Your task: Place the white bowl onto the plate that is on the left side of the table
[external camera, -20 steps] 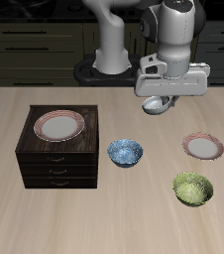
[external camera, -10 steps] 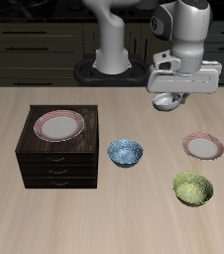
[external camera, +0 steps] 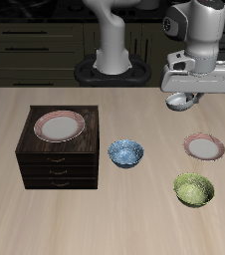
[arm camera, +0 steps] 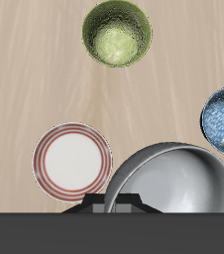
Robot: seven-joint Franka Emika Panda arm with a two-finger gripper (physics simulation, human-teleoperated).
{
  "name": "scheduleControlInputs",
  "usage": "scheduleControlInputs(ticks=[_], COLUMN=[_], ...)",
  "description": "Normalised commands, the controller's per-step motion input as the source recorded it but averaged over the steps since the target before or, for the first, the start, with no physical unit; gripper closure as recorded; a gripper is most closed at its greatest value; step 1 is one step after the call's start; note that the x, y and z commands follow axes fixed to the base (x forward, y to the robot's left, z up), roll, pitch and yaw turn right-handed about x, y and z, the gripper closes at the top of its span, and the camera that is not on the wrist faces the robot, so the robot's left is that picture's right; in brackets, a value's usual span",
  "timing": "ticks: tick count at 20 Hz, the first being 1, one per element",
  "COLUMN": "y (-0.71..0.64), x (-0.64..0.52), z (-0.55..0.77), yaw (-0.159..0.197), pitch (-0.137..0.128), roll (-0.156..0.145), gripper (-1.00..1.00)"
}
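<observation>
The small white bowl (external camera: 182, 101) hangs in the air below my gripper (external camera: 187, 97), which is shut on its rim. In the wrist view the white bowl (arm camera: 178, 181) fills the space close under the camera, its grey inside facing out. The plate (external camera: 204, 147) with the pale pink-red rim lies flat on the table, nearer the front edge than the held bowl and a little off to the side. In the wrist view the plate (arm camera: 71, 160) shows beside the bowl, with nothing on it.
A dark wooden drawer cabinet (external camera: 59, 151) carries a second plate (external camera: 59, 126) on top. A blue patterned bowl (external camera: 125, 153) sits mid-table. A green bowl (external camera: 194, 189) rests near the front edge, close to the pink-rimmed plate. Dark kitchen cabinets line the back.
My gripper has carried the white bowl sideways across the back of the table, toward the side where the pink-rimmed plate lies. Everything on the table has stayed put.
</observation>
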Motion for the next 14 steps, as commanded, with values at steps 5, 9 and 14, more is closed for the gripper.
scheduleControlInputs(ticks=[5, 9, 14], y=[0.41, 0.38, 0.22], x=[-0.10, -0.05, 0.09], z=[-0.01, 0.07, -0.12], yaw=[-0.004, 0.020, 0.019], pitch=[0.008, -0.019, 0.013], roll=[0.030, 0.022, 0.013], gripper=[1.00, 1.00, 1.00])
